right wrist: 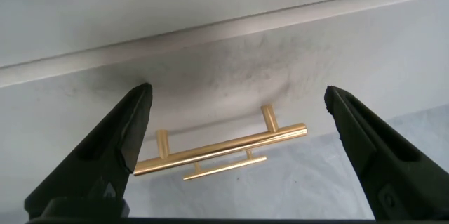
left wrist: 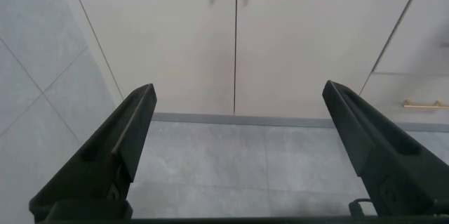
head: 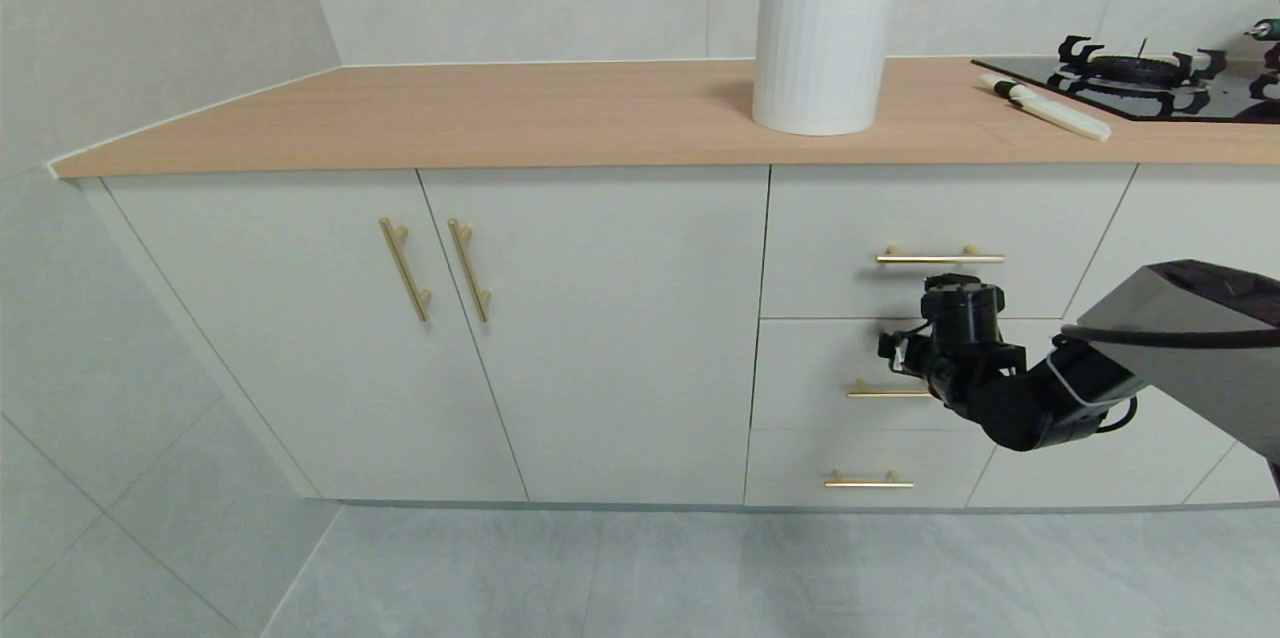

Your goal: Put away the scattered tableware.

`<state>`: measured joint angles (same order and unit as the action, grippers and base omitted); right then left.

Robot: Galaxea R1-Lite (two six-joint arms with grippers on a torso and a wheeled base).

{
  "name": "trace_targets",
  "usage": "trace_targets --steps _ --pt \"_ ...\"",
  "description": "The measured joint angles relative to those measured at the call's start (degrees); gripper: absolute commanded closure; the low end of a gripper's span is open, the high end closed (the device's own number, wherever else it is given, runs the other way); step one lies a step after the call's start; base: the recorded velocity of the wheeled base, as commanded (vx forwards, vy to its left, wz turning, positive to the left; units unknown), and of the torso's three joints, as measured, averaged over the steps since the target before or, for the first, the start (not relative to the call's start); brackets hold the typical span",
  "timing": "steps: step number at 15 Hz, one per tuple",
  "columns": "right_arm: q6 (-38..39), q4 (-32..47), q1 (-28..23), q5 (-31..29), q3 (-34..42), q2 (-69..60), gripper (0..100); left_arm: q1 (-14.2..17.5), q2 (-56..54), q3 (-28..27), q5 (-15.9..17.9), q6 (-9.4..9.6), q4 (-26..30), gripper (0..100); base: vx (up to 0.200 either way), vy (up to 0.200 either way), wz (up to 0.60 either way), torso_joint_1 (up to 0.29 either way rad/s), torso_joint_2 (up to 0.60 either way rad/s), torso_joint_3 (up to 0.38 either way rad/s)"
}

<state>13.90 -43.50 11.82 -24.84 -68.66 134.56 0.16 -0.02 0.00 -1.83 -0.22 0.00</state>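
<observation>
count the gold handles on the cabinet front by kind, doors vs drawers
door handles, upright: 2
drawer handles, level: 3
total: 5

Countertop: container stands right of centre; knife lies right of it, just beside hob at far right. Below: two doors left, three stacked drawers right. Right gripper just before middle drawer handle.
</observation>
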Motion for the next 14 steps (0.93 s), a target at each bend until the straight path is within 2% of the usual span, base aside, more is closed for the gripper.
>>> trace_targets --steps 6,10,14 --pt "0.1 0.0 -0.5 0.0 0.4 -0.9 0 0.0 0.0 0.0 0.0 -0.02 0.0 0 0.000 0.000 0.00 0.000 0.00 0.000" --pt "0.0 0.2 -0.1 0.3 8.2 -9.3 0 0.0 0.0 0.0 0.0 0.00 0.0 0 0.000 0.000 0.00 0.000 0.00 0.000" --pt "0.0 0.1 0.7 -1.6 18.6 -24.0 0 0.0 0.0 0.0 0.0 0.00 0.0 0 0.000 0.000 0.00 0.000 0.00 0.000"
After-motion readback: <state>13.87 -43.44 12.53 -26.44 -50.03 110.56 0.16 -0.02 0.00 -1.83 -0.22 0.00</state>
